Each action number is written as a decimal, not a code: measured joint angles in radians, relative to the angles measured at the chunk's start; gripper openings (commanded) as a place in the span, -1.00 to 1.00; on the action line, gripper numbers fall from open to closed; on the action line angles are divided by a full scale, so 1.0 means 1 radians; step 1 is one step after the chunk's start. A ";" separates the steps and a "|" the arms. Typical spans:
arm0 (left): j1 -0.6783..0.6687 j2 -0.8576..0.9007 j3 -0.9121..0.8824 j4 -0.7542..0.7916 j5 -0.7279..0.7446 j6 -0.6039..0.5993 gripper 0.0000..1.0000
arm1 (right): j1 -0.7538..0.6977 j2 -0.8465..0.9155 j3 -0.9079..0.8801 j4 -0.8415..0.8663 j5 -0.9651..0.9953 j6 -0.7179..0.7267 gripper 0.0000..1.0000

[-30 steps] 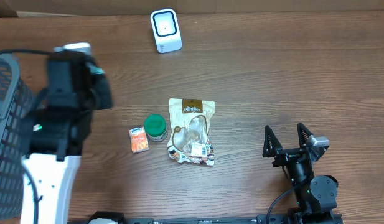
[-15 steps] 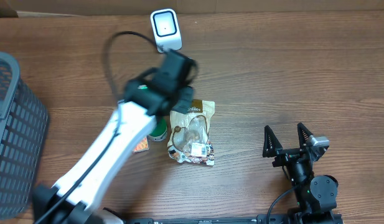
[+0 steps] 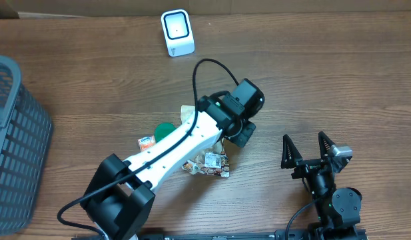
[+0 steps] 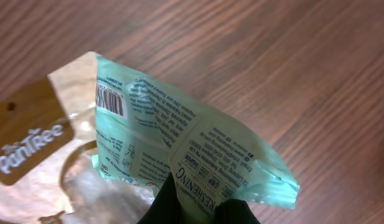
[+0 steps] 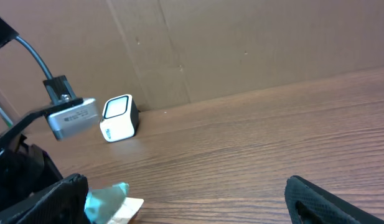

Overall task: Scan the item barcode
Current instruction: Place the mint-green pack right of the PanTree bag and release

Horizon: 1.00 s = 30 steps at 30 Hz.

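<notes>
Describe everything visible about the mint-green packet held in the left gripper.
The mint-green packet looks like a soft, glossy film pouch, creased, with a sealed seam at one end. Its printed side faces the wrist camera: small dark text, pictograms and a black barcode near the upper left corner. The left gripper pinches its lower edge, holding it tilted over the PanTree bag and wooden table. Whether it touches the bag is unclear.

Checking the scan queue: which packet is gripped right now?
The mint-green plastic packet, pinched in the left fingers; the tan PanTree pouch and small orange packet lie on the table.
</notes>
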<state>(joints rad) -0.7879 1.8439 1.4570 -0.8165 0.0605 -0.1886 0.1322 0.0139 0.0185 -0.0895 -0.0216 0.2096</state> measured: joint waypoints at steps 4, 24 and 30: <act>-0.003 0.000 0.000 0.009 0.001 0.000 -0.91 | 0.000 0.000 0.000 0.000 0.000 0.000 1.00; 0.037 0.000 0.079 -0.016 0.011 -0.003 -0.03 | 0.000 0.000 0.000 0.000 0.000 0.000 1.00; 0.206 0.000 0.409 -0.233 0.013 -0.003 -0.04 | 0.000 0.000 0.000 0.000 0.000 0.000 1.00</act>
<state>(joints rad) -0.5819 1.8439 1.8664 -1.0500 0.0734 -0.1921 0.1322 0.0139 0.0185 -0.0891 -0.0216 0.2096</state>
